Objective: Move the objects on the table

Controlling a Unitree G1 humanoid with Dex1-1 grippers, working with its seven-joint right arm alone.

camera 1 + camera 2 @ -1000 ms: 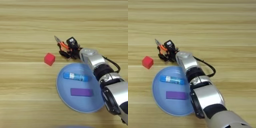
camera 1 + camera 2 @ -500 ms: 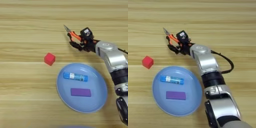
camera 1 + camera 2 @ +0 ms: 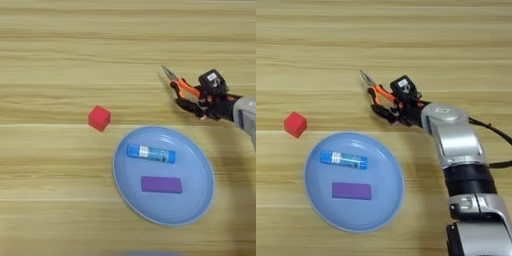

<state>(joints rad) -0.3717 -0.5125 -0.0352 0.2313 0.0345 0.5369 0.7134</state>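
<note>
Pliers (image 3: 378,91) have swung right and away from the plate (image 3: 200,200), tool (image 3: 390,105) clamped on the orange handles, nose aimed up-left; red cube (image 3: 99,118) sits far left on the counter (image 3: 60,55)

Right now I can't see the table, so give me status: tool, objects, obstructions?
Right tool shut on pliers, beyond the plate. Blue stick and purple block on plate. Red cube on table, left. Nothing else near the tool.
</note>
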